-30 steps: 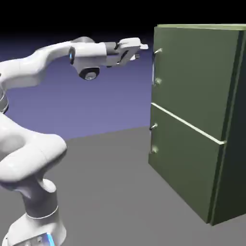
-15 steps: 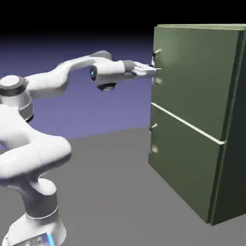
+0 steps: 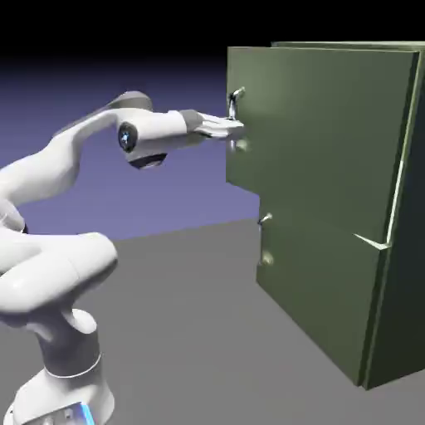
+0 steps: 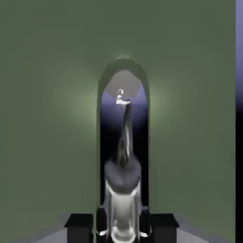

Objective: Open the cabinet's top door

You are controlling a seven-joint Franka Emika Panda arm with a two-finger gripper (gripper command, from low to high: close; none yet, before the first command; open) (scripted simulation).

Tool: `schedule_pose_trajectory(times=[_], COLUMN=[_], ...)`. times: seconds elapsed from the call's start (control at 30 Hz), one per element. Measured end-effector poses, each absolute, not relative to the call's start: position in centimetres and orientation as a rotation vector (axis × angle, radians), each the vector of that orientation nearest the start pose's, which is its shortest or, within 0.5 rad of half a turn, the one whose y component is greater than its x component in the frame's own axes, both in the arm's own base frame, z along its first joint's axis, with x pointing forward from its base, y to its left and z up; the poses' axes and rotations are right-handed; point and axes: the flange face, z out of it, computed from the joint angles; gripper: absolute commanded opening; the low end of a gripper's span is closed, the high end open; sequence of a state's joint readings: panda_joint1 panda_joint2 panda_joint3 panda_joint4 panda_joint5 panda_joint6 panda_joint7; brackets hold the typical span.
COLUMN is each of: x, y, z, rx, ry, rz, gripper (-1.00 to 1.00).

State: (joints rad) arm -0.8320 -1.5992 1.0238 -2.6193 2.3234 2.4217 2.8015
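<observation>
Your end effector [image 3: 240,129] is gripping the handle [image 3: 233,108], its fingers closing down on the silver bar. The top door [image 3: 324,133] is standing partly open above the lower door [image 3: 319,282], its handle edge jutting from the cabinet [image 3: 407,232].

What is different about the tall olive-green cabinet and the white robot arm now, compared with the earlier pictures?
The white gripper has closed on the silver bar handle, and the upper green door has swung partly open, toward the robot. The lower door stayed shut.
</observation>
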Motion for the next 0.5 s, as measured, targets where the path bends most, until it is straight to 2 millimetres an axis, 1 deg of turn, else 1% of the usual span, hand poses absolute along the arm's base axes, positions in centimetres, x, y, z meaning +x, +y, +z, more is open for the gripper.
schedule_pose_trajectory(times=[0.23, 0.37, 0.5], x=[26.2, 23.7, 21.9], y=[12.1, 9.3, 6.8], z=[55.0, 55.0, 55.0], rx=[0.251, 0.184, 0.129], ry=[1.641, 1.663, 1.678], rz=[0.982, 1.045, 1.095], gripper=[-1.00, -1.00, -1.00])
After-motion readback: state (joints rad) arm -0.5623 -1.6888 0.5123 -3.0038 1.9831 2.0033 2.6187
